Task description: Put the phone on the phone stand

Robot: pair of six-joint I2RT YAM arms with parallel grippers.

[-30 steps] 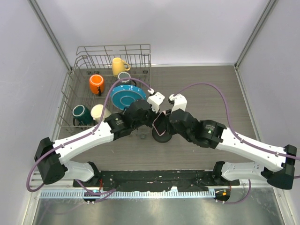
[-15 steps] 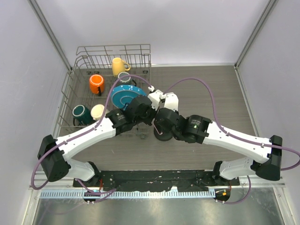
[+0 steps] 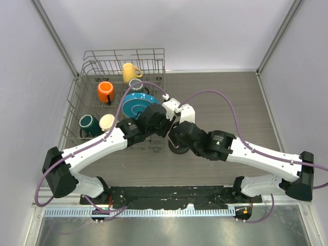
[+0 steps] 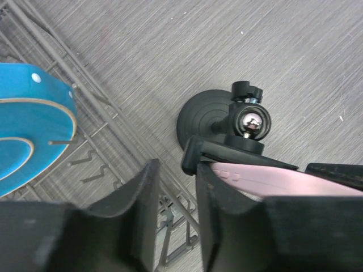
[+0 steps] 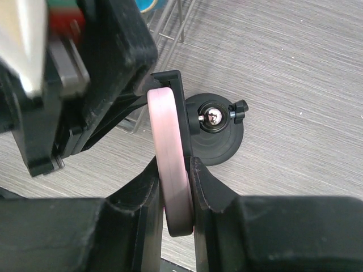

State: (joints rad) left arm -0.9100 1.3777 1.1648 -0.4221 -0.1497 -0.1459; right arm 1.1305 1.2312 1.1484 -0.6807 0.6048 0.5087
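Note:
The phone stands on edge, its pale pink case edge facing the right wrist camera. My right gripper is shut on its lower part. Its upper end sits against the black cradle of the phone stand, a disc base with a ball joint. In the left wrist view the phone lies along the cradle above the stand's base. My left gripper is open with nothing between its fingers; its right finger lies against the cradle's end. In the top view both grippers meet above the stand and hide most of the phone.
A wire dish rack stands at the back left, right beside the stand. It holds a blue plate and yellow, orange, teal and cream mugs. Rack wires run under my left gripper.
My right gripper has moved left with the phone, up to the left gripper and over the stand. The left gripper has shifted slightly right toward the cradle.

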